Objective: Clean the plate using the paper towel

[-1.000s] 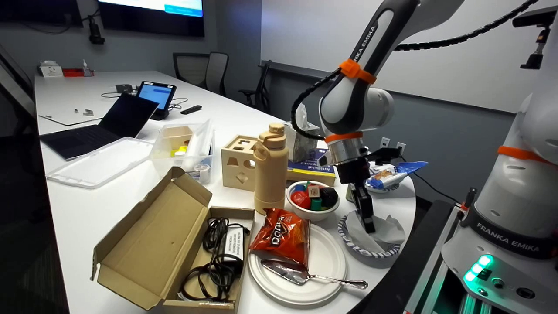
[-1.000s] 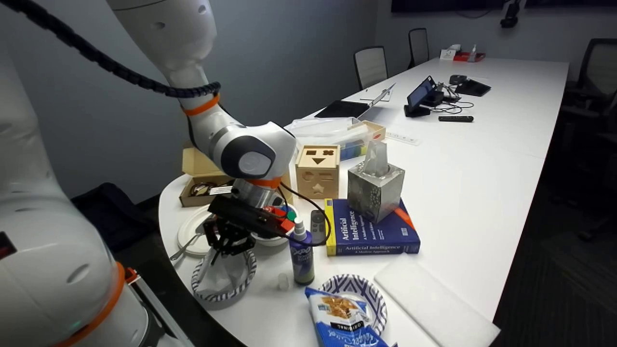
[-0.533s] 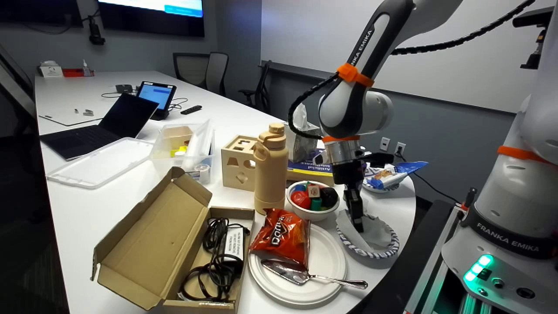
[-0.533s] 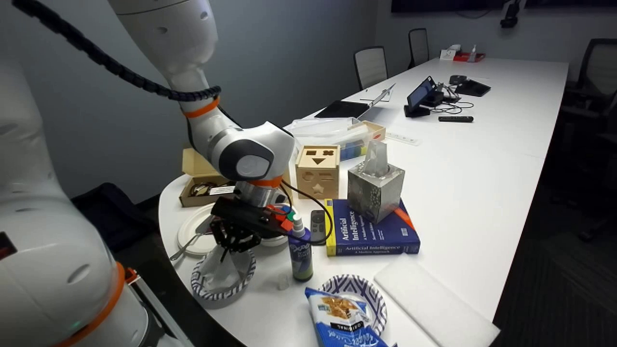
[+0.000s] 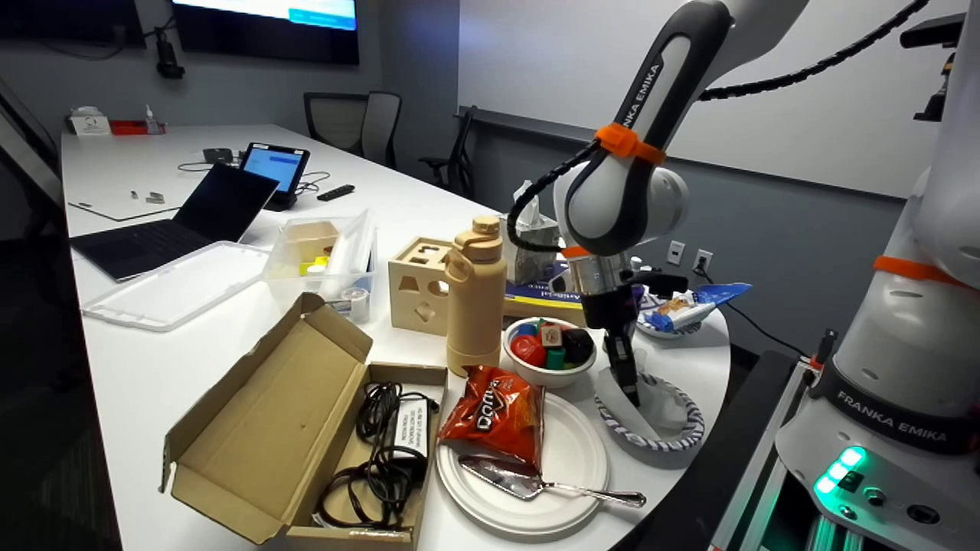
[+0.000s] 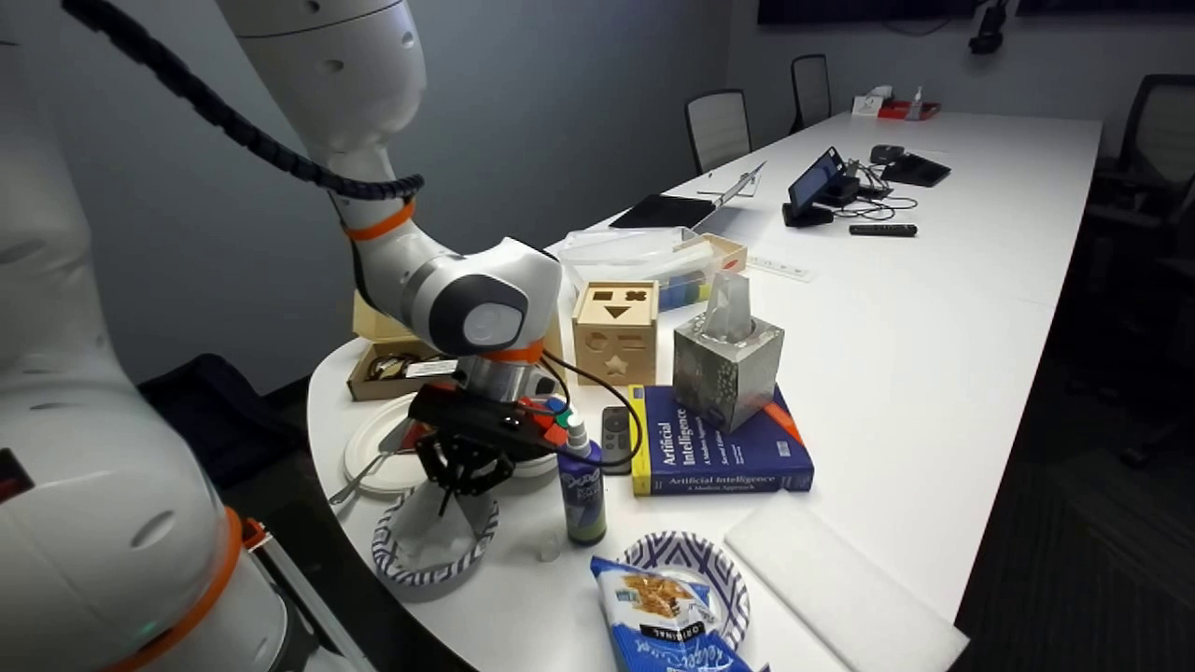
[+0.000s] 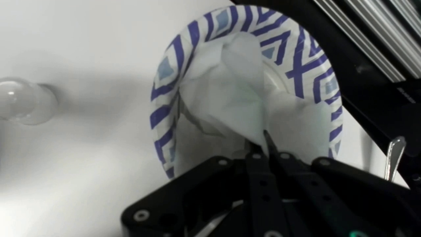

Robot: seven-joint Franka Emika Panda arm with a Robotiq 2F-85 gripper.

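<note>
Plate [image 7: 301, 65] sits right below the claw [image 7: 262, 144], paper towel [image 7: 230, 89] in it. Bowl [image 5: 547, 376] just beside the claw, holding coloured blocks [image 5: 528, 350]. Also near the claw: white plate [image 5: 578, 448] with red chip bag [image 5: 494, 417] and cake server [image 5: 513, 478] on it; past that, open cardboard box [image 5: 264, 421] with black cables [image 5: 377, 417]. Clear bin [image 5: 287, 291] well apart from the claw, yellow bits [image 5: 315, 267] inside. Second patterned plate [image 6: 691, 547] near the claw, blue snack bag [image 6: 667, 616] lying across it.

Crowding: spray bottle [image 6: 583, 509] upright near the claw, small clear cup [image 6: 548, 549] on the bench [image 6: 887, 327] near it too. Flask [image 5: 476, 306] and wooden box [image 5: 417, 298] past the bowl from the claw. Remote [image 6: 616, 439] and book [image 6: 724, 459], tissue box [image 6: 714, 369] on top, farther out.

Claw is pinching the towel, fingertips close together, paper caught between. Towel's white, creased, drawn to a peak at the tips, rest draped over the plate's middle. Faint green tint in the wrist view. Plate's round, blue-and-white, patterned rim showing around the paper.
</note>
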